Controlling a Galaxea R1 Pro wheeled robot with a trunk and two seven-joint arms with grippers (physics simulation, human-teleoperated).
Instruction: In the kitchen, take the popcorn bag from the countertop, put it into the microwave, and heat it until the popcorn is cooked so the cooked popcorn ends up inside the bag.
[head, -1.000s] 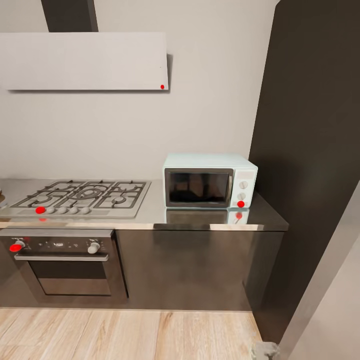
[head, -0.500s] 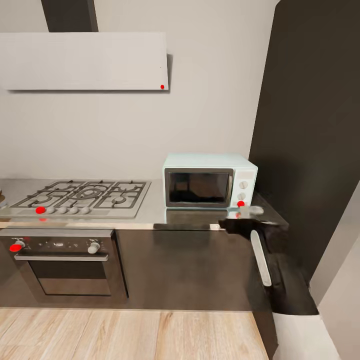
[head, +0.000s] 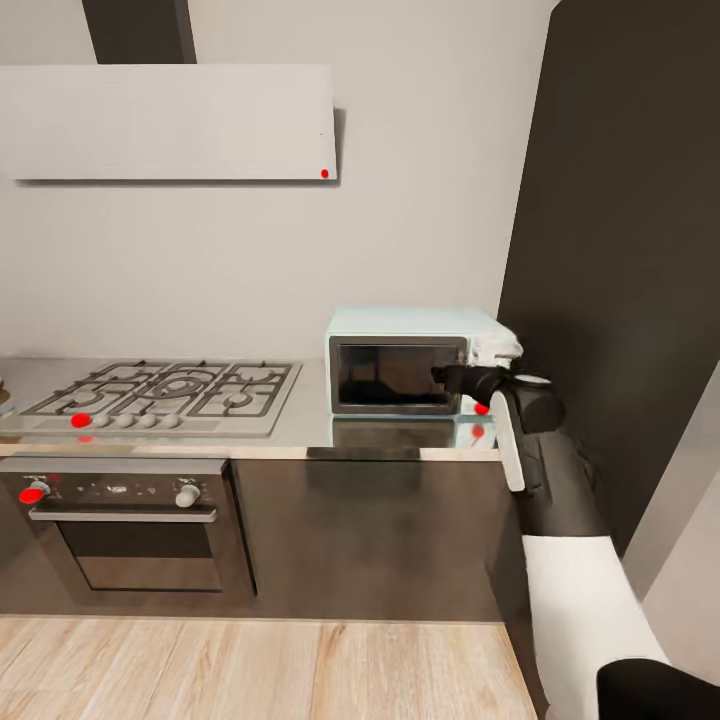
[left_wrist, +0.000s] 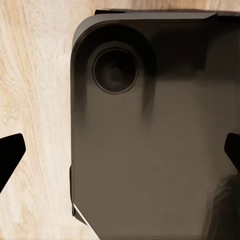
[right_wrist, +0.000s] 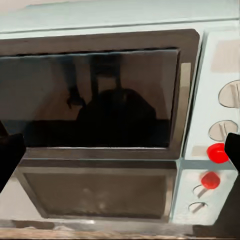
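Right gripper (head: 440, 378) spread wide, holding nothing, right in front of the closed microwave (head: 418, 360) door's right edge — door dead ahead at 12 o'clock, knobs toward 3 — right arm nearer; popcorn bag unseen.

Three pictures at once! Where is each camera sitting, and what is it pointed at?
Head view: on the robot's head, facing the countertop, stove and microwave; its right arm reaches toward the microwave.
Left wrist view: near the left gripper, aimed down at the wood floor and a dark part of the robot's body; fingertips at the edges.
Right wrist view: near the right gripper, close to the microwave door.
Shared: head and right wrist views both show the microwave.
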